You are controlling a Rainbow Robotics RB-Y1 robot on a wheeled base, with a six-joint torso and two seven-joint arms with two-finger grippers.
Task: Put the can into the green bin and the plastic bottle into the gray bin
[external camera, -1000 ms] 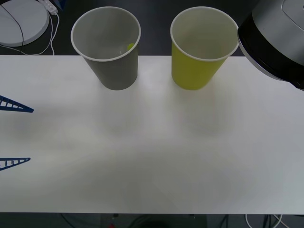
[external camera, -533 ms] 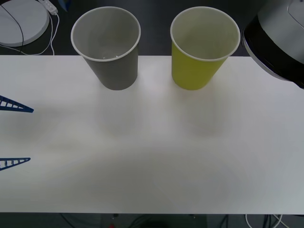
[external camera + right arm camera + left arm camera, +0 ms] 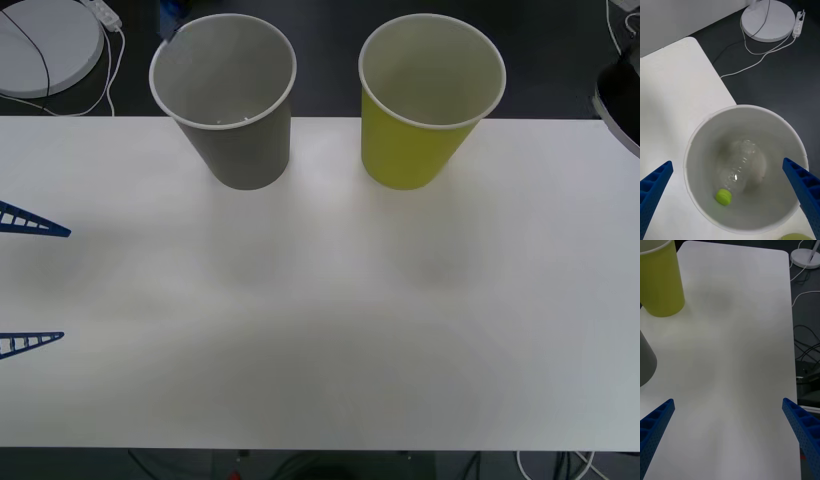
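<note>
The gray bin (image 3: 225,95) and the green bin (image 3: 430,95) stand upright side by side at the table's far edge. In the right wrist view I look straight down into the gray bin (image 3: 696,165). The plastic bottle (image 3: 739,165) lies inside it with its lime-green cap (image 3: 723,196) low against the wall. My right gripper (image 3: 727,163) hangs open above this bin, holding nothing. My left gripper (image 3: 65,284) is open at the table's left edge, and in its own view it (image 3: 728,401) hovers over bare table. The can is out of view.
The white table (image 3: 320,330) stretches in front of the bins. A white round lamp base (image 3: 45,45) with cables lies on the dark floor behind the left corner. A part of my right arm (image 3: 622,100) shows at the right edge.
My right arm has pulled back to the right and mostly left the front view. The green speck seen inside the gray bin a second ago no longer shows from the front.
</note>
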